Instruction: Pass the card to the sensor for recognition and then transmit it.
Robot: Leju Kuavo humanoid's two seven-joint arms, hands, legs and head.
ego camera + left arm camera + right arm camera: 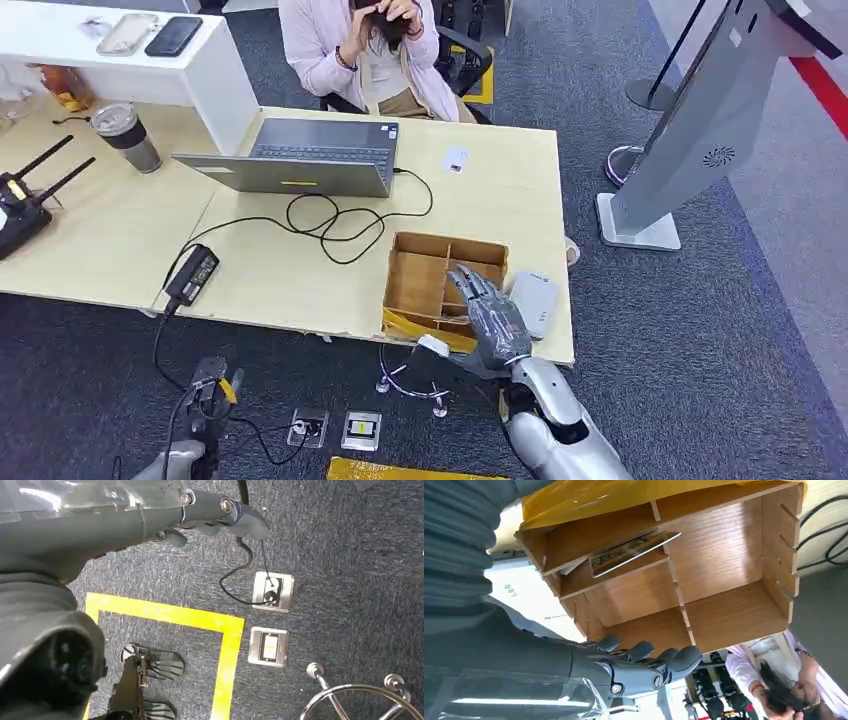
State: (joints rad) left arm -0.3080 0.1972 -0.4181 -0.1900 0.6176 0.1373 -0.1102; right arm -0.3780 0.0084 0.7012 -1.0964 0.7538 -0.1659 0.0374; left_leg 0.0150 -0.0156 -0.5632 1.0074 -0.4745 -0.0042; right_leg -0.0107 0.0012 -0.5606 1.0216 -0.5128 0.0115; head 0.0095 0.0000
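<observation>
Now look at the card (634,550): thin, glossy, with a dark greenish-gold printed face, lying tilted in a near compartment of the wooden divider box (420,285) on the counter (300,270). Your right robot hand (488,310) hovers over that box, fingers extended, holding nothing. Left robot hand (220,515) hangs above the floor, empty, fingers loosely apart.
</observation>
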